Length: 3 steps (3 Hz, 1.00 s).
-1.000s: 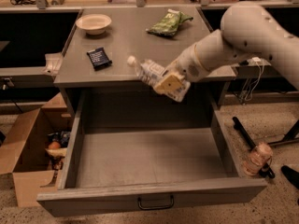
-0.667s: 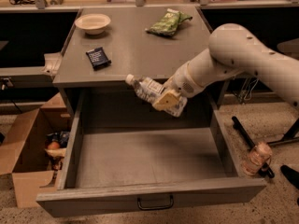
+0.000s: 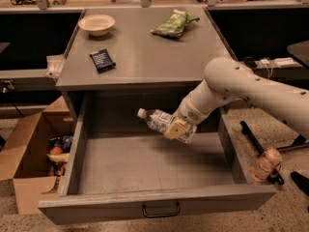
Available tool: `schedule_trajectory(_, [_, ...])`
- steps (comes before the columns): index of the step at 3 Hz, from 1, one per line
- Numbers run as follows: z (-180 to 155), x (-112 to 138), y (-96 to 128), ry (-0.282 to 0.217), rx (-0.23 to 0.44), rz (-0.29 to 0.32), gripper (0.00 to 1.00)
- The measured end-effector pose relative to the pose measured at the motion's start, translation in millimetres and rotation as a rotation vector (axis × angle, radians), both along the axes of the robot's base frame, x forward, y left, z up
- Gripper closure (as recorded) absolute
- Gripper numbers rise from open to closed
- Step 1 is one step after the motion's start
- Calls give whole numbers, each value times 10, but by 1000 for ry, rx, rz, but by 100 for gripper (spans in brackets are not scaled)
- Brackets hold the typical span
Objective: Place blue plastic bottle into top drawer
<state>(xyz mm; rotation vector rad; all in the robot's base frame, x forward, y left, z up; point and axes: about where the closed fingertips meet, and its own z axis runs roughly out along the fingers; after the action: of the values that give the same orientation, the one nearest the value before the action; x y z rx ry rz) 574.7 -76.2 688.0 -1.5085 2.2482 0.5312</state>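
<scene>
We see the blue plastic bottle (image 3: 155, 120) tilted, cap to the left, in the air above the floor of the open top drawer (image 3: 145, 199) — our claw (image 3: 177, 129) pinches its lower end. On the desk (image 3: 145, 57) above sit a bowl (image 3: 96, 24), a green bag (image 3: 174, 24) and a dark packet (image 3: 102, 60)
</scene>
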Motion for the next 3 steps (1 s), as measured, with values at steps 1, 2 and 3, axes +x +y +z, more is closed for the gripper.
schedule_trajectory(1, [-380, -6, -109, 31, -36, -33, 100])
schedule_trajectory(2, [-547, 9, -163, 24, -41, -68, 100])
schedule_trajectory(3, [-549, 14, -159, 23, -40, -69, 73])
